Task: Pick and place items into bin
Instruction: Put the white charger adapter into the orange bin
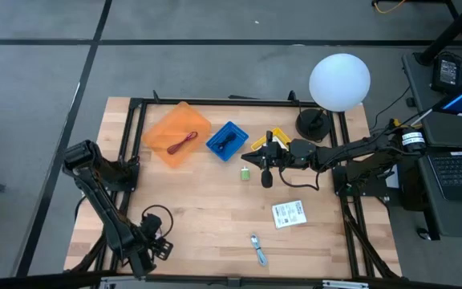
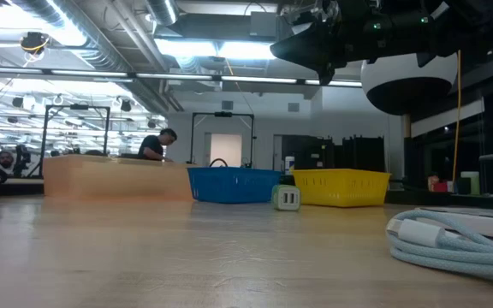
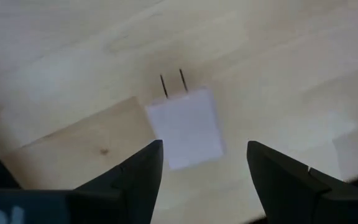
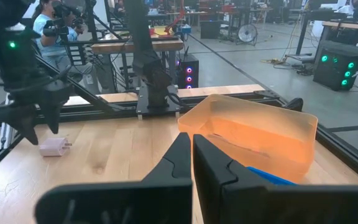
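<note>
the left gripper (image 1: 152, 245) sits at the table's (image 1: 215, 209) seven o'clock corner, low over the wood. in its wrist view the two dark fingers (image 3: 132, 177) stand wide apart with nothing between them, and a white plug adapter (image 3: 186, 127) lies flat on the table just beyond them, its two prongs pointing away from the gripper. the same adapter shows in the right wrist view (image 4: 55, 147), apart from the left arm's fingers above it. the left arm's own dark cable (image 1: 155, 215) loops just at twelve o'clock of the left gripper.

the right gripper (image 1: 265, 160) hangs near the table's middle, reaching in from three o'clock. its fingers (image 4: 194, 158) are pressed together and hold nothing.

along the twelve o'clock side sit three bins: an orange bin (image 1: 176, 132) holding a red cord (image 1: 183, 143), a blue bin (image 1: 227, 140) with a dark item inside, and a yellow bin (image 1: 259, 143) partly hidden under the right arm. a small green-and-white piece (image 1: 246, 173) rests just at six o'clock of the blue bin. a white packet (image 1: 289, 213) lies toward five o'clock, and a bundled light-blue cable (image 1: 258, 249) lies near the six o'clock edge. a white lamp globe (image 1: 339, 80) stands at the one o'clock corner.
</note>
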